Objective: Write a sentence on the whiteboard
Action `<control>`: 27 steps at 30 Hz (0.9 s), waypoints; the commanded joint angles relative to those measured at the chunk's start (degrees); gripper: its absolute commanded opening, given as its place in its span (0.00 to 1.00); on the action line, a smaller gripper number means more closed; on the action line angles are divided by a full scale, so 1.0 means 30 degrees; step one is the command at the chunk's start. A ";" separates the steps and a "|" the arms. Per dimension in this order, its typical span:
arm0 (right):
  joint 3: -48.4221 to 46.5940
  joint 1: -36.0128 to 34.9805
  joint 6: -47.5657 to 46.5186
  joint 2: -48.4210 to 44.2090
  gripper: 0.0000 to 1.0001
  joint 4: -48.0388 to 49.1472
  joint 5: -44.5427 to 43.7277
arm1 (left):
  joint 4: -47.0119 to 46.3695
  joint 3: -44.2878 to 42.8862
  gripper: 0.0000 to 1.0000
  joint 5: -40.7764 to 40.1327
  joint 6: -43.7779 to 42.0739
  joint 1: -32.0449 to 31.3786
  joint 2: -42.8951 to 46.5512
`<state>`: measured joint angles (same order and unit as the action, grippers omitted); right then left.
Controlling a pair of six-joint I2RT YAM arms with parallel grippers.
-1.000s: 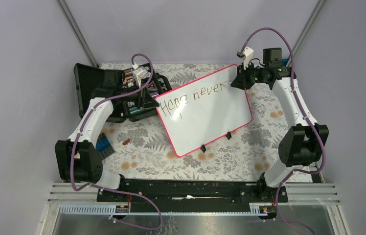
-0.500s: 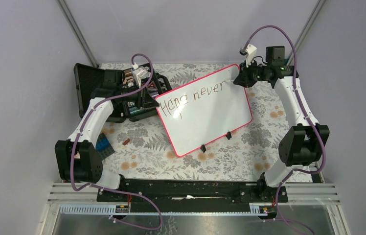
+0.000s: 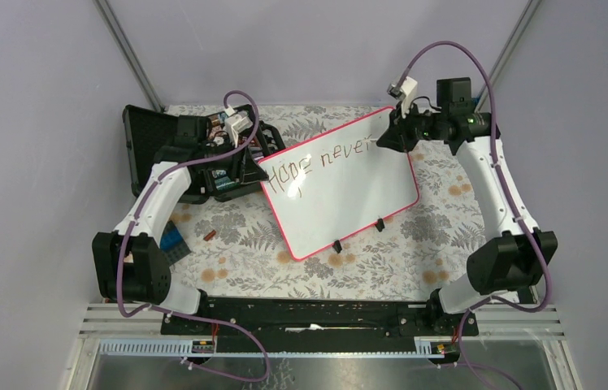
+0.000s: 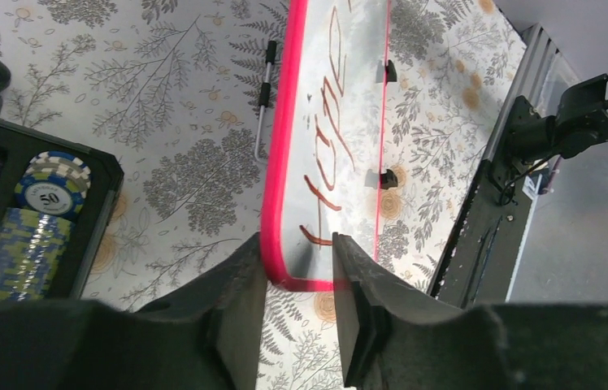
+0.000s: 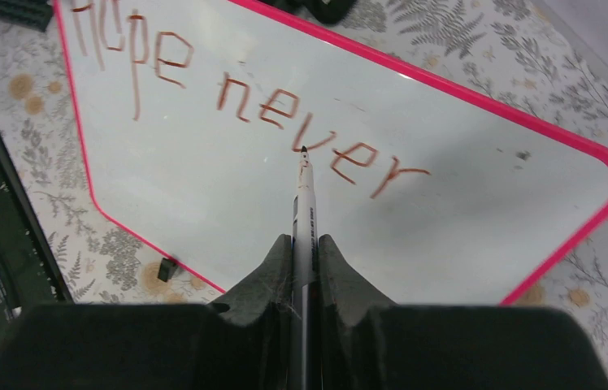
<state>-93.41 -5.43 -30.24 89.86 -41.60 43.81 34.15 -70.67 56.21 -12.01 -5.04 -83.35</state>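
Two words of the sentence [image 3: 327, 160] are on the whiteboard [image 3: 349, 195]: "Hope never", one line of brownish strokes along the far long edge. "fades" is not written yet. Whiteboard stands propped at a tilt, skewed, on the table [image 3: 244, 264], roughly mid-table, with its two clips [image 3: 337, 245] on the near long edge and its left end by the case [image 3: 142, 134].

Right gripper [image 5: 305, 240] is at the whiteboard's far right corner, jaws closed tight on the marker [image 5: 304, 195], which sticks straight out ahead of the fingers. Tip sits at the middle of "never", just under the strokes. Can't tell if it touches the surface or hangs just above it.

Left gripper [image 4: 297, 244] is at the whiteboard's left end, jaws partly apart with the pink-rimmed corner between them. Rim meets both inner finger faces in the wrist view. Can't tell if they pinch it or only straddle it.

Case is open, chips [image 4: 47, 185] stacked inside, beside the left gripper. Small blue block [image 3: 172, 240] and a brown bit [image 3: 210, 236] lie on the table near the left arm, apart from the whiteboard
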 commanded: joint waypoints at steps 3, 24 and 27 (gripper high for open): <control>0.1100 -0.2072 -0.0192 -0.1493 0.00 -0.0606 0.0714 | -0.0397 0.0246 0.48 0.0361 -0.0199 0.0234 0.1135; 0.7254 -0.9137 0.3465 -0.3377 0.00 0.5669 -0.2389 | -0.7342 0.6966 0.69 0.2611 0.4473 0.1391 0.4112; 0.7790 -1.0118 0.3727 -0.3361 0.00 0.6492 -0.3455 | -0.7804 0.7120 0.69 0.2355 0.4724 0.1063 0.4014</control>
<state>-71.50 -32.27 -21.54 81.69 -28.77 38.35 16.71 -50.00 61.49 0.58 -0.91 -73.06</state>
